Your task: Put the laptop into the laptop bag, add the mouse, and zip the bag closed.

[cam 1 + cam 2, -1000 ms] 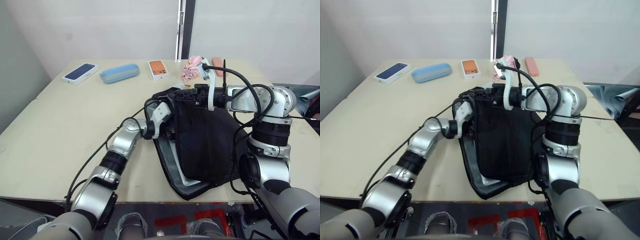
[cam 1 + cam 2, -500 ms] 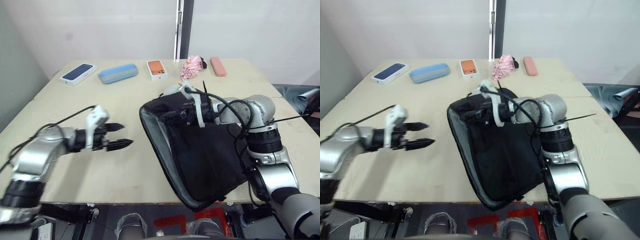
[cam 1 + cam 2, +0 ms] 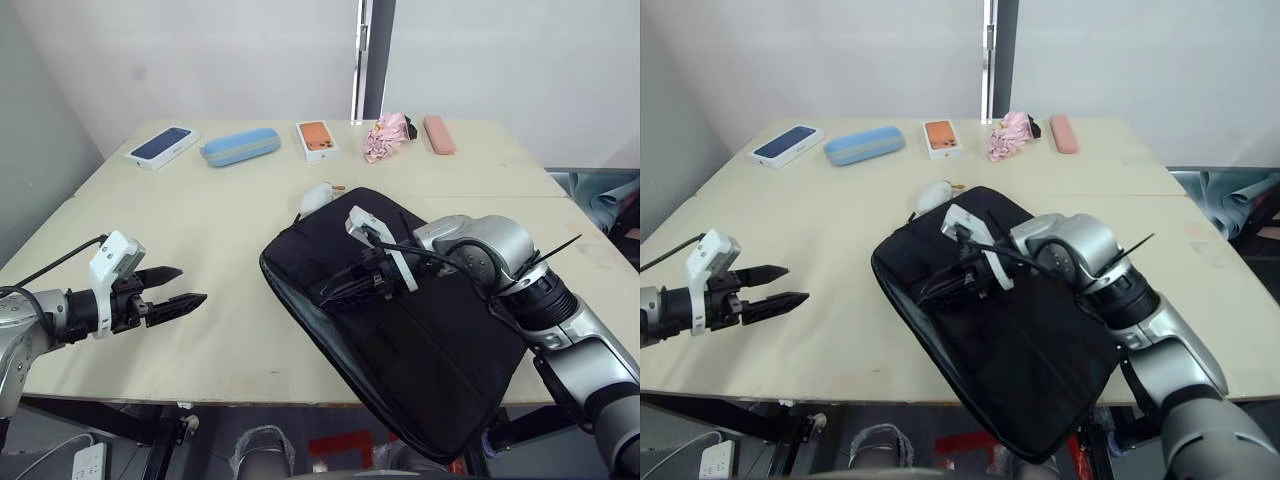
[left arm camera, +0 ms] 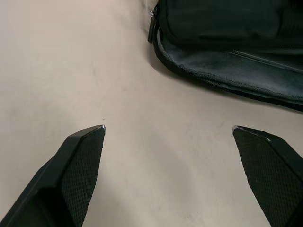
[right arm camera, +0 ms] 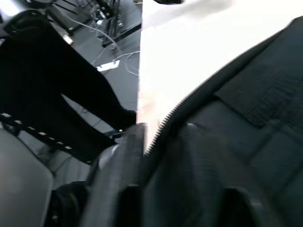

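The black laptop bag [image 3: 430,340] lies flat across the table's right half, and its near corner hangs over the front edge. My right gripper [image 3: 335,292] is opening at the bag's left zip edge [image 5: 180,106]. My left gripper [image 3: 190,284] hovers open over bare table well left of the bag, with nothing between its fingers [image 4: 80,156]. The left wrist view shows the bag's grey-lined rim [image 4: 227,71] ahead of it. A lumpy white thing with an orange bit [image 3: 317,197] sits at the bag's far corner. The laptop and the mouse are hidden.
Along the back of the table lie a dark blue phone box [image 3: 160,146], a light blue case [image 3: 240,146], an orange phone box [image 3: 317,139], a pink cloth bundle [image 3: 388,136] and a pink case [image 3: 437,134]. The table's front edge [image 3: 230,375] is some way from both grippers.
My left arm pulled out of the bag and swung far left, gripper open. My right gripper lowered the raised flap, so the bag now lies flat and nearer the front edge.
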Controlling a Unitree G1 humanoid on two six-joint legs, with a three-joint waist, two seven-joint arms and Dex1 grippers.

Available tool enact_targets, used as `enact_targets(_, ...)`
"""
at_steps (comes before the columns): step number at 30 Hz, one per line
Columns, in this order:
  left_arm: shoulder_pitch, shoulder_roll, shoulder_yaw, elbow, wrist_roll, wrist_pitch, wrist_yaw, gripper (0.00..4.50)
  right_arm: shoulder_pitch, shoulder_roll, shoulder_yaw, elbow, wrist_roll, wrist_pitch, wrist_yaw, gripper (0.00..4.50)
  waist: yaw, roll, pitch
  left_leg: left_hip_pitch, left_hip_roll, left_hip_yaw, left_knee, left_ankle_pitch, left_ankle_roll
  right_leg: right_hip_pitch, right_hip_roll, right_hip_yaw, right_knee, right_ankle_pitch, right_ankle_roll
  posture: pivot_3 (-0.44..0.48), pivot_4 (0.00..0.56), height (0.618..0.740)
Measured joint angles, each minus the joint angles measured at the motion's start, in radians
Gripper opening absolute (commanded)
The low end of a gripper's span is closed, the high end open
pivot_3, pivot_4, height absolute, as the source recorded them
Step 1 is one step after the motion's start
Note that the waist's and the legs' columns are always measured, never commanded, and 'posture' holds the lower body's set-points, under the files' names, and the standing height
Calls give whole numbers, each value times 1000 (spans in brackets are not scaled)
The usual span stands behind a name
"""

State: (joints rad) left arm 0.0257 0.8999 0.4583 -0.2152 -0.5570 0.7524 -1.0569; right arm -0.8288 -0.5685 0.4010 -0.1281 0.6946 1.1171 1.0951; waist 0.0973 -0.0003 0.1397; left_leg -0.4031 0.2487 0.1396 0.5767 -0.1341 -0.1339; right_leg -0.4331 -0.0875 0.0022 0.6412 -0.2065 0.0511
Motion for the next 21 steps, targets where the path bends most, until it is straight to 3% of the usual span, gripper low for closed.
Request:
enact_targets(4,-4,0,8,2,-6,-14,1,4500,46,-60,-27,-8,-15,-27,12,4075,2,0,0,0,0,0,0,0,0,0,0,0,0,0,0,0,150,740)
enact_targets(6,-17,3,16,8,-16,-18,0,4500,66,-102,-80,-24,-9,-24,7,4467,3,0,0,-1,0,0,1,0,1,0,0,0,0,0,0,0,150,740)
enact_targets(10,-37,42,45,24,-29,-27,-7,4500,109,-238,-259,-83,24,-10,-2,4467,4,-1,0,0,0,0,1,0,1,0,0,1,0,0,0,0,150,740)
enact_targets(15,-48,79,57,56,-38,-31,-31,4500,237,-338,-405,-88,-31,-180,8,4467,-1,-1,-1,0,0,1,1,0,2,0,0,2,0,0,0,0,150,740)
enact_targets(21,-59,210,113,156,-37,-33,-119,4500,269,-571,-507,190,-256,-576,84,4467,-2,-2,-1,0,-1,3,3,-1,6,0,-2,3,0,0,0,0,150,740)
